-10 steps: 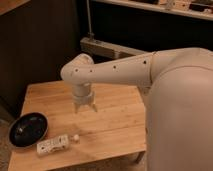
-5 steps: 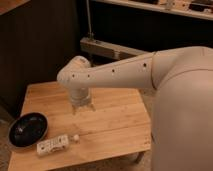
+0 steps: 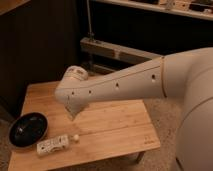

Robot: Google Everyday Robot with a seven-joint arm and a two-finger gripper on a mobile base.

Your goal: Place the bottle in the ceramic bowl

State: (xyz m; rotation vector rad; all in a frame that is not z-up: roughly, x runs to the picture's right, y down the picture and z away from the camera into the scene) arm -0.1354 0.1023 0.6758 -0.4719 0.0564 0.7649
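Note:
The white oblong bottle lies on its side near the front left of the wooden table, its small round cap pointing right. The glossy black ceramic bowl sits just left of and behind the bottle, almost touching it. My gripper hangs from the white arm well above the table, not close to the bottle's cap end. The wrist hides most of the gripper.
The table's front edge runs close below the bottle. A dark cabinet wall stands behind the table, and a metal shelf frame is at the back. My white body fills the right side.
The arm has turned the gripper and moved it only slightly, still well above the table. Bottle and bowl have not moved.

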